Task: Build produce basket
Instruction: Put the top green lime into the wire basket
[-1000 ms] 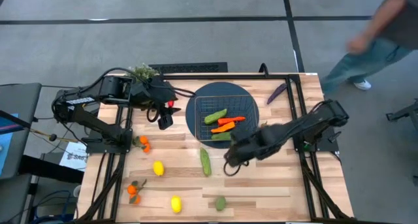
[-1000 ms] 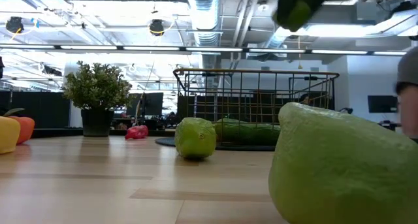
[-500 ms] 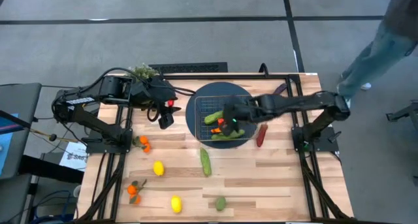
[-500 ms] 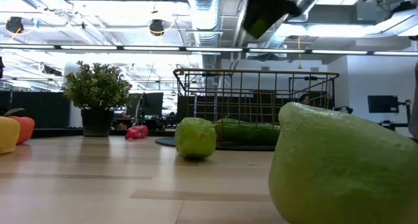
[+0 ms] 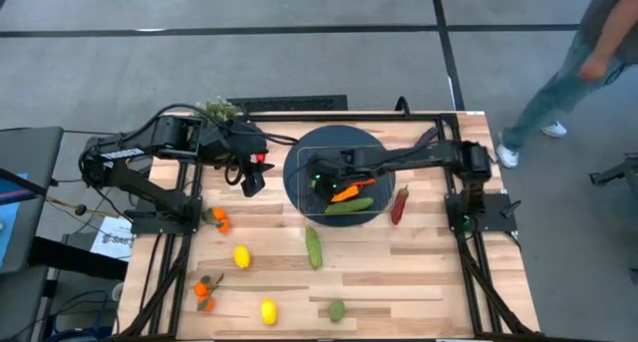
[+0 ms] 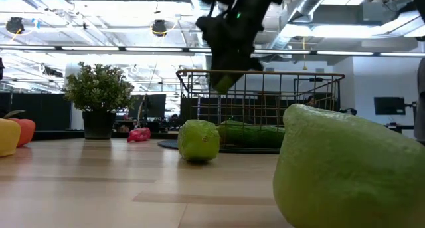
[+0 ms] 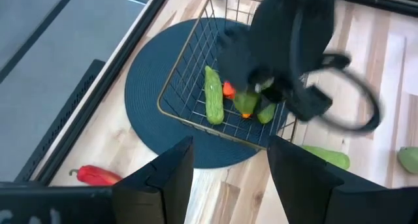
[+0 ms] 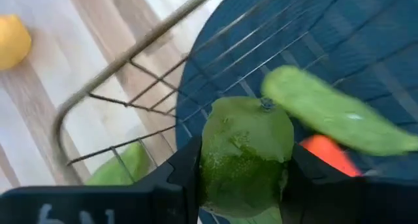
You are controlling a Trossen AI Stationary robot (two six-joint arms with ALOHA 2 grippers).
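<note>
My right pincer [image 8: 243, 185] is pinching a lime [image 8: 245, 155] between its fingers, held over the basket [image 5: 317, 157]. The basket sits on the round blue mat [image 5: 299, 187] and holds two cucumbers [image 5: 349, 206] and two carrots [image 5: 345, 193]; anything under my arm I cannot count. Outside the basket I count one cucumber [image 5: 314, 247], two lemons [image 5: 241, 256], one lime [image 5: 337, 310], two clusters of oranges [image 5: 204, 290], two red peppers [image 5: 400, 205] just beside the mat. My left pincer [image 7: 225, 178] waits spread beside the mat, near the leafy plant [image 5: 217, 110].
</note>
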